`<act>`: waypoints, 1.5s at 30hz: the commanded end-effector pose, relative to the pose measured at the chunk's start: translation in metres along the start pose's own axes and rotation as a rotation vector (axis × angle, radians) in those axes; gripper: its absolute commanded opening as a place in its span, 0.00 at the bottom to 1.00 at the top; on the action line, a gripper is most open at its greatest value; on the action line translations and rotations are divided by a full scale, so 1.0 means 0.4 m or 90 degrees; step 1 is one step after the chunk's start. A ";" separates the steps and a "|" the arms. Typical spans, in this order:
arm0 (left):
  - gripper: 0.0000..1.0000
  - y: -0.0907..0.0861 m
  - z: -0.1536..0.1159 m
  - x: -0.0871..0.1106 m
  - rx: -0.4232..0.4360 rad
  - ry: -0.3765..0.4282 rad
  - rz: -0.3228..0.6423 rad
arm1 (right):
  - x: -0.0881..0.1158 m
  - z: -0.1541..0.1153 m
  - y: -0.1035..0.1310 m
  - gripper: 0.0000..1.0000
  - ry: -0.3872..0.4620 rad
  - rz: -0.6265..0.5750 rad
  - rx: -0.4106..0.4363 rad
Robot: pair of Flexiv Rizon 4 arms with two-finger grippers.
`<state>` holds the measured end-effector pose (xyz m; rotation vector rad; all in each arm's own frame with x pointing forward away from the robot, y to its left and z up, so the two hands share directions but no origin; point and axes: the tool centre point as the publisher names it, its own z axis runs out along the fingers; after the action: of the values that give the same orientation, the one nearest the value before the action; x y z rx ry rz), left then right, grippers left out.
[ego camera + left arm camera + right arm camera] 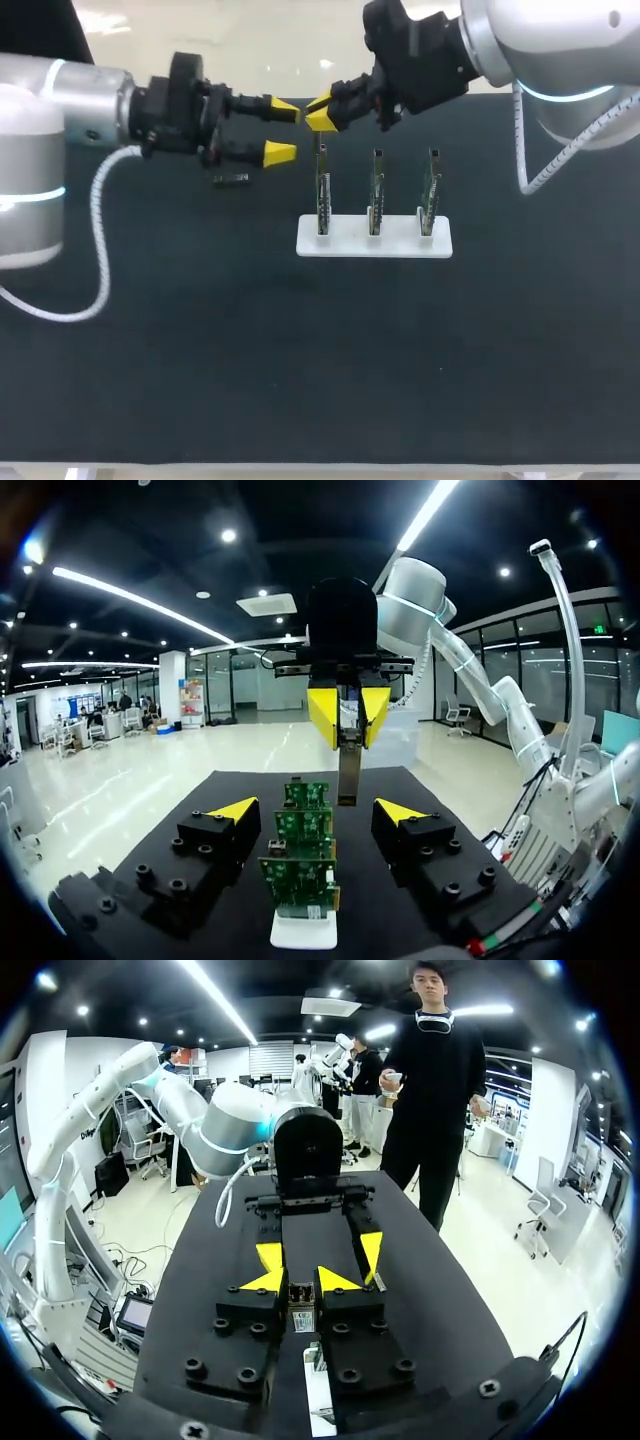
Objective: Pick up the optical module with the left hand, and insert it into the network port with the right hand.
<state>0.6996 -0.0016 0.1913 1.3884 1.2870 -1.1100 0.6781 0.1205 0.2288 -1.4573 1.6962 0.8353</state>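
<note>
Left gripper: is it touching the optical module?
Apart. In the left wrist view the left gripper is open, with a clear gap to the optical module, which hangs ahead of it, clamped in the right gripper.

Three upright circuit boards on a white base stand in a row across the middle of the table, nearer the far edge, with only narrow slots between them. Over the row's left end the right gripper clamps the optical module, blocking the way down there. Just beyond that end the left gripper hangs with fingers spread, closing off the approach from the left edge. A small dark part lies on the table beneath it. Open surface runs from the base to the near edge and toward the right edge. A white cable droops near the left edge.
</note>
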 end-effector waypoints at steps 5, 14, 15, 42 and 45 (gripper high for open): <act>1.00 0.020 -0.099 -0.011 0.030 0.109 0.000 | -0.001 0.001 -0.001 0.00 0.001 0.001 0.000; 1.00 0.027 -0.178 -0.007 0.079 0.207 0.005 | -0.001 0.001 -0.004 0.00 0.003 -0.001 -0.002; 1.00 0.026 -0.185 -0.006 0.088 0.207 0.005 | -0.001 0.002 -0.005 0.00 0.004 -0.001 -0.002; 1.00 0.019 -0.240 -0.002 0.120 0.218 0.019 | -0.008 0.009 -0.010 0.00 0.002 -0.001 0.005; 1.00 0.019 -0.240 -0.002 0.120 0.218 0.019 | -0.008 0.009 -0.010 0.00 0.002 -0.001 0.005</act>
<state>0.7089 0.0927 0.2090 1.7877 1.4201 -1.0234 0.6827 0.1238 0.2291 -1.4559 1.6957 0.8268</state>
